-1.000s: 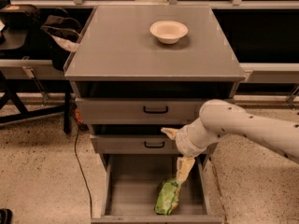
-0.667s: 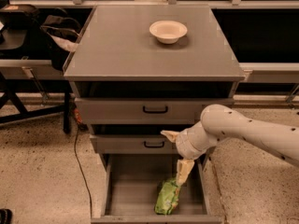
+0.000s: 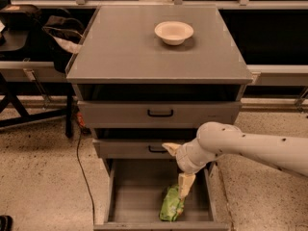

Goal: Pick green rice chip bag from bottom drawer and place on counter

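Note:
The green rice chip bag [image 3: 171,204] lies flat in the open bottom drawer [image 3: 139,191], right of the middle and near its front edge. My white arm reaches in from the right. My gripper [image 3: 185,186] points down into the drawer, its cream fingers just above the bag's upper right end. The counter [image 3: 130,47] is the broad grey top of the cabinet, above the two shut black-handled drawers.
A cream bowl [image 3: 173,32] sits on the counter at the back right. A dark table with a bag on it [image 3: 57,28] stands left of the cabinet. A black cable [image 3: 82,162] runs down the speckled floor on the left.
My arm and gripper have lowered slightly toward the bag. The bag has not moved.

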Tool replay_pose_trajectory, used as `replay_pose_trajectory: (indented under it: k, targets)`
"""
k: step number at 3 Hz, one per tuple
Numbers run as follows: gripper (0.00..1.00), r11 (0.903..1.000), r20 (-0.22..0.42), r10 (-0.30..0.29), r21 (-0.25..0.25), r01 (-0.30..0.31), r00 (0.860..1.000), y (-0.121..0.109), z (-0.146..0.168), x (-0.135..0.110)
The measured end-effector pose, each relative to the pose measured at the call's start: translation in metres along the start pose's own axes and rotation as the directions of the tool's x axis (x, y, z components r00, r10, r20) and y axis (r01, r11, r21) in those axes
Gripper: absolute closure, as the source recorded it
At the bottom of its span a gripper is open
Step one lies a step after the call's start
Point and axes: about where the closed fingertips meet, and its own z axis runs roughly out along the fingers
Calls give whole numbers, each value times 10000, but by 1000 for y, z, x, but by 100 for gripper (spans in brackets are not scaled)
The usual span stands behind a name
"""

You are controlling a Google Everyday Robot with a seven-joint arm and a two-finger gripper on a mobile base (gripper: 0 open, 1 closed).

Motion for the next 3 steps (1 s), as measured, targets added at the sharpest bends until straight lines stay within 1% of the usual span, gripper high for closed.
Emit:
replay_pose_trajectory:
  k: [1,2,3]
  targets:
    - [0,9995,-488,242,-188,-251,9985,3,26,7]
    - [0,9995,-488,242,-188,-251,9985,3,26,7]
    - [0,9995,66,320,-75,-320,9995,2,34,13]
